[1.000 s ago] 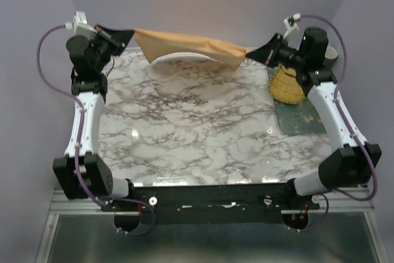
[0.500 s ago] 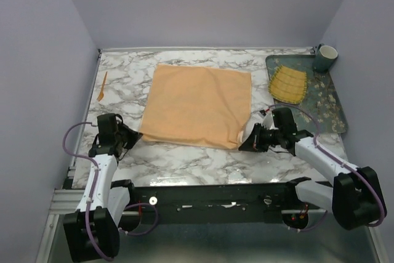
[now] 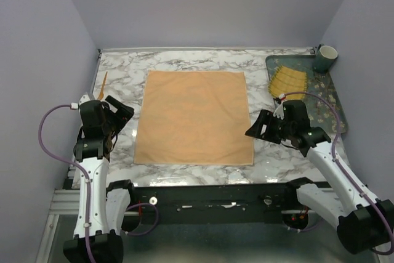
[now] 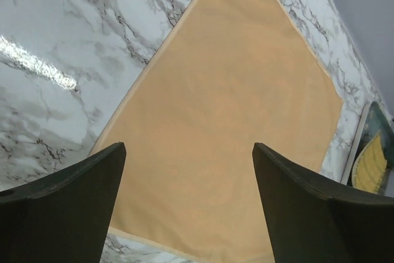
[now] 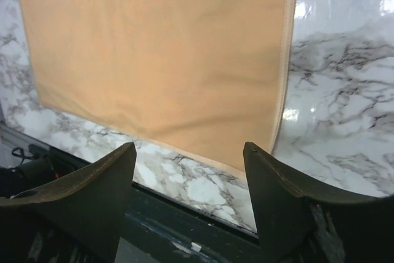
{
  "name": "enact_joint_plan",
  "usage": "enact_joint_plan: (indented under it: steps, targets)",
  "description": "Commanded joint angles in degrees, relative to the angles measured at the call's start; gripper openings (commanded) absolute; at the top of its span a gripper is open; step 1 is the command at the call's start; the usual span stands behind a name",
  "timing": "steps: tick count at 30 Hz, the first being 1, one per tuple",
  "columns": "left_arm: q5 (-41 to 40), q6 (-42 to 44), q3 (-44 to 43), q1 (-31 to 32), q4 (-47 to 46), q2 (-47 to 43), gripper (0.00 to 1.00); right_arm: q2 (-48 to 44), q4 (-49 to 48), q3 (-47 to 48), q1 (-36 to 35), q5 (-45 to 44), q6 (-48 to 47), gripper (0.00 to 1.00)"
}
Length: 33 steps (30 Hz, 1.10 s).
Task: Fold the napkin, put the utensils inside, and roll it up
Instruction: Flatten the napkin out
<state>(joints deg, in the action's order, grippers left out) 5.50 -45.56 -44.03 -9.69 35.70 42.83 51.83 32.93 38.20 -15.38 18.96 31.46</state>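
Lying flat at the middle of the marble table point(image 3: 120, 69), the peach napkin point(image 3: 194, 117) is spread ready for folding. The left gripper point(image 3: 122, 111) and right gripper point(image 3: 253, 130) flank its sides, jaws apart and empty, seemingly poised to pinch them.

Looks like a robotics lab test cell to me, not an actual dining room: the marble-look worktop point(image 3: 123, 84) is boxed in on three sides by plain lavender walls point(image 3: 203, 4) and sits on a bare aluminium frame point(image 3: 61, 198). The left arm point(image 3: 92, 164) and right arm point(image 3: 335, 173), both white and black, are bolted to a black rail point(image 3: 209, 198) along the near edge, with purple cables point(image 3: 46, 133) looping off them in the open. The only homey bits are a peach napkin point(image 3: 194, 118) laid flat, an orange utensil and a patterned tray point(image 3: 326, 100) holding a yellow checked cloth point(image 3: 288, 82), with a mug point(image 3: 325, 57) at its far corner.
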Motion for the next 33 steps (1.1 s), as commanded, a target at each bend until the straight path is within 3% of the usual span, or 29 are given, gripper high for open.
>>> enact_joint_plan:
  steps: [1, 2, 4, 8, 10, 12, 15, 19, 22, 30, 33]
  targets:
    - [2.9, 5.9, 2.1, -0.2, -7.6, 4.7, 0.81, 8.9, -0.9, 5.7, 0.1, -2.1, -4.9, 0.79]
    - [6.5, 6.4, 1.2, 0.0, -8.8, 7.4, 0.71, 11.2, -7.1, 5.2, 0.1, 0.0, -5.2, 0.79]
    - [6.9, 6.9, 0.5, 5.0, -13.1, 16.2, 0.69, 14.5, -11.6, 5.8, 0.1, 2.3, -5.4, 0.73]
    - [11.6, 8.8, -6.0, 12.1, -18.1, 31.4, 0.65, 25.6, -16.0, 14.1, 0.3, -4.1, -5.4, 0.71]
    - [8.2, 10.8, -8.5, 15.7, -19.1, 38.1, 0.61, 33.1, -15.9, 18.6, 1.5, -6.0, -5.4, 0.57]
    - [9.7, 10.8, -11.4, 15.9, -20.5, 43.4, 0.6, 39.9, -15.3, 25.0, 3.6, -4.9, -4.7, 0.44]
    - [10.2, 10.1, -13.4, 15.8, -21.4, 48.0, 0.58, 46.3, -15.4, 30.6, 5.5, -2.4, -2.3, 0.33]
    - [7.9, 9.1, -11.3, 15.8, -22.7, 46.6, 0.57, 56.9, -15.5, 39.2, 5.7, 1.8, -0.7, 0.32]
    - [5.8, 10.0, -9.2, 15.8, -20.9, 43.3, 0.62, 61.3, -15.5, 42.7, 5.7, 3.7, -1.0, 0.32]
    - [4.2, 7.7, -1.3, 13.2, -14.7, 30.6, 0.68, 69.4, -12.2, 46.8, 6.3, -0.7, 0.7, 0.29]
    - [-0.5, 7.5, -1.3, 11.8, -10.4, 24.4, 0.8, 70.8, -9.6, 47.3, 7.0, -0.6, 1.9, 0.28]
